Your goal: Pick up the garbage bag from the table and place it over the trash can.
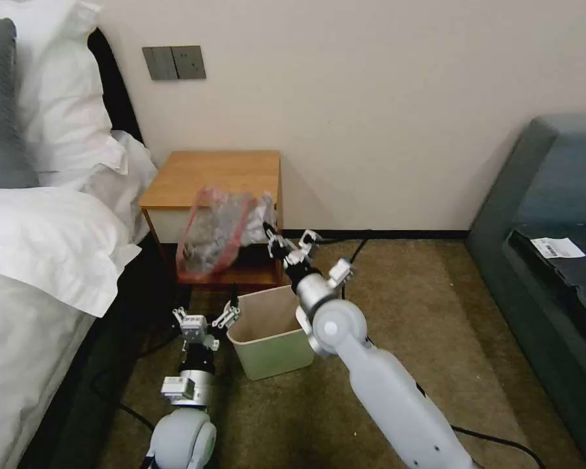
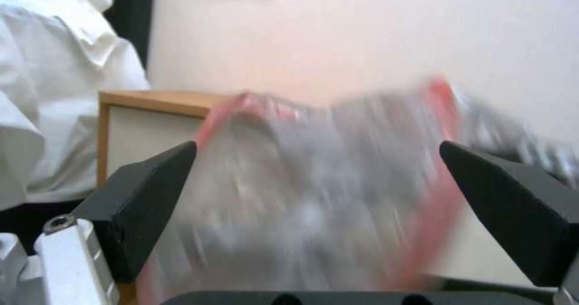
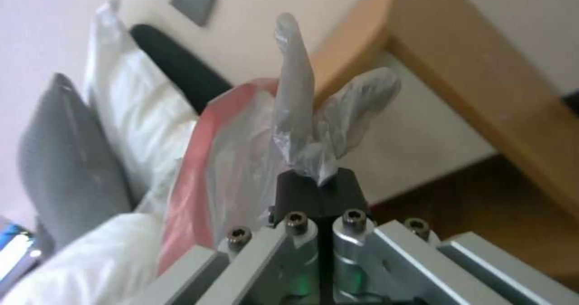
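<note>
The garbage bag (image 1: 211, 234), crinkled greyish plastic with a red rim band, hangs in front of the table's white drawer face. My right gripper (image 1: 269, 233) is shut on a bunched corner of the bag (image 3: 314, 160), pinched between its dark fingertips (image 3: 296, 192). The table (image 1: 215, 172) is an orange-brown nightstand against the wall. The cream trash can (image 1: 273, 335) stands on the carpet in front of it, below the bag. My left gripper (image 1: 206, 314) is open, low beside the can's left rim. In the left wrist view its black fingers (image 2: 151, 196) frame the blurred bag (image 2: 314, 173) ahead.
A bed with white pillows and duvet (image 1: 39, 247) runs along the left, close to the table. A dark green sofa (image 1: 553, 260) stands at the right. Black cables (image 1: 364, 244) trail over the brown carpet behind my right arm.
</note>
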Robot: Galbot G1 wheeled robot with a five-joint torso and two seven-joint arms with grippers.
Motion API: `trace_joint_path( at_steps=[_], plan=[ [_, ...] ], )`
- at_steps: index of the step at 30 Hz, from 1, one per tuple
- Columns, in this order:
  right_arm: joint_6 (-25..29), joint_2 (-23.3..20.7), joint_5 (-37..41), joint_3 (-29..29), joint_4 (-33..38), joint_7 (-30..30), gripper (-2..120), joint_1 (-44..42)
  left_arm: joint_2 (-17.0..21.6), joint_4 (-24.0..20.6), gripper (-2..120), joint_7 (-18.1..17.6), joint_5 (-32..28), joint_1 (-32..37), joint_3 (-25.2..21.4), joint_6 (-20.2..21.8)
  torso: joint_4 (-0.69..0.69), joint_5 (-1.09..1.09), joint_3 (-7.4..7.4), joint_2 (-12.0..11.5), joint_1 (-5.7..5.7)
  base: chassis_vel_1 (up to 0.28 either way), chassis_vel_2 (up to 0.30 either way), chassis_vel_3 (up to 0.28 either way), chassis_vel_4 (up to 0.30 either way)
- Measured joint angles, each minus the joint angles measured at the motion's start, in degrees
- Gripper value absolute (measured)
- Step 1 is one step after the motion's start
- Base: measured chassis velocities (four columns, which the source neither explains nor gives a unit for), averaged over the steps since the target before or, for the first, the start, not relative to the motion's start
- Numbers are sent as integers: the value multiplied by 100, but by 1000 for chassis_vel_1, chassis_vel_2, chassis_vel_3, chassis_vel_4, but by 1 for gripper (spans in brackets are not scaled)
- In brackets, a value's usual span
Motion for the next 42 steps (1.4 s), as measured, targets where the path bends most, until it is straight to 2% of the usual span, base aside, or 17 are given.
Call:
trace_joint_path(
  at_steps=[3, 9, 15, 17, 19, 22, 27, 33, 42],
  plan=[
    [-96, -166, -68, -44, 134, 119, 0, -183, 151, -411, 100, -427, -24, 150, -80, 485, 1, 0, 0, 0, 0, 0, 0, 0, 0],
    [-330, -397, -198, -180, 342, 367, 0, -346, 233, -747, 100, -722, -7, 287, -176, 792, 1, 0, 0, 0, 0, 0, 0, 0, 0],
    [-545, -626, -315, -292, 529, 665, 0, -498, 220, -801, 100, -766, 2, 281, -173, 857, 1, 0, 0, 0, 0, 0, 0, 0, 0],
    [-666, -894, -408, -399, 660, 729, 0, -626, 213, -775, 100, -786, 15, 275, -168, 864, 1, 0, 0, 0, 0, 0, 0, 0, 0],
    [-680, -944, -424, -420, 683, 733, 0, -655, 212, -765, 100, -792, 17, 274, -168, 864, 1, 0, 0, 0, 0, 0, 0, 0, 0],
    [-756, -1255, -510, -566, 856, 703, 0, -855, 206, -708, 100, -811, 35, 269, -169, 862, 0, 0, 0, 0, 0, 0, 0, 0, 0],
    [-839, -1349, -538, -621, 950, 647, 0, -925, 194, -690, 100, -811, 48, 235, -155, 860, 1, 0, 0, 0, 0, 0, 0, 0, 0],
    [-931, -1532, -609, -563, 1083, 154, 0, -1030, 198, -669, 100, -811, 73, 256, -171, 844, 1, 0, 0, 0, 0, 0, 0, 0, 0],
    [-1023, -1647, -683, -409, 1008, -130, 0, -1120, 187, -649, 100, -821, 108, 243, -160, 832, 1, 0, 0, 0, 0, 0, 0, 0, 0]
  ],
)
